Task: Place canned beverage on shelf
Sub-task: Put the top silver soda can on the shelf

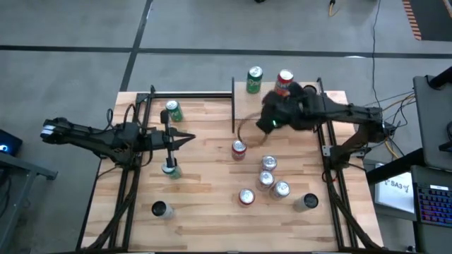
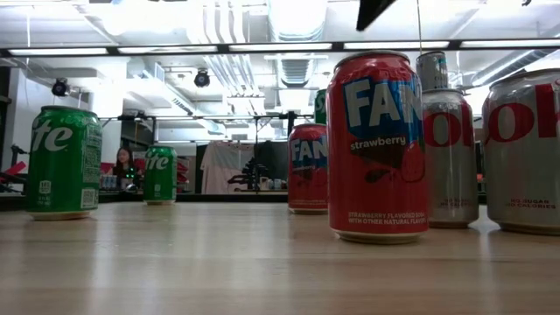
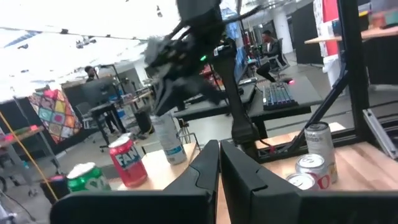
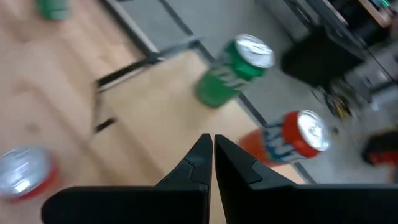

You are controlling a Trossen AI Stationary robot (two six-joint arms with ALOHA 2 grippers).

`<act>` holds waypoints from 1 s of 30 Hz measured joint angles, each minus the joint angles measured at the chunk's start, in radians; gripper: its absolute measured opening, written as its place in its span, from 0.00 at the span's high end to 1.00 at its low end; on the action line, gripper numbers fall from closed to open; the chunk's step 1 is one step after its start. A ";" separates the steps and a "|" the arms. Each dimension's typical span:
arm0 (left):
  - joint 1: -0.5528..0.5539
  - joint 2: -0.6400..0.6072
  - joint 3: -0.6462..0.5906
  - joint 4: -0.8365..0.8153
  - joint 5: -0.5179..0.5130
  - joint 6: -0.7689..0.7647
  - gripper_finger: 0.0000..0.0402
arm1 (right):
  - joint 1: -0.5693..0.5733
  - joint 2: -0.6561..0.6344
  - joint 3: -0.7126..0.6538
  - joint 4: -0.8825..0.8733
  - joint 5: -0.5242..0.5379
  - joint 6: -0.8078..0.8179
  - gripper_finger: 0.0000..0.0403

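The shelf (image 1: 247, 106), a light wood board edged by black posts, lies at the table's far side, right of the middle. A green can (image 1: 254, 80) and a red can (image 1: 284, 79) stand upright near its far edge. My right gripper (image 4: 211, 144) is shut and holds nothing. It hangs above the shelf (image 4: 155, 106), slanting down toward the green can (image 4: 233, 71) and the red can (image 4: 292, 140). My left gripper (image 1: 189, 139) is shut and holds nothing. It points level toward the table's right, between two green cans (image 1: 171, 111) (image 1: 171, 168).
A red can (image 1: 239, 149) stands on the table just near of the shelf. Several silver and red cans (image 1: 268, 176) cluster near the right front. A dark can (image 1: 160, 209) stands at the left front. Black arm frames run along both table sides.
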 joint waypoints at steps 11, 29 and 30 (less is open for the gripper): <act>-0.001 0.160 0.007 0.056 0.112 -0.217 1.00 | 0.297 -0.182 -0.292 0.342 -0.008 -0.114 0.98; -0.002 0.298 0.142 -0.204 0.105 -0.430 1.00 | 0.330 -0.400 -0.876 1.030 -0.248 -0.356 0.98; -0.002 0.298 0.144 -0.222 0.105 -0.445 1.00 | 0.330 -0.407 -0.894 1.059 -0.275 -0.372 0.98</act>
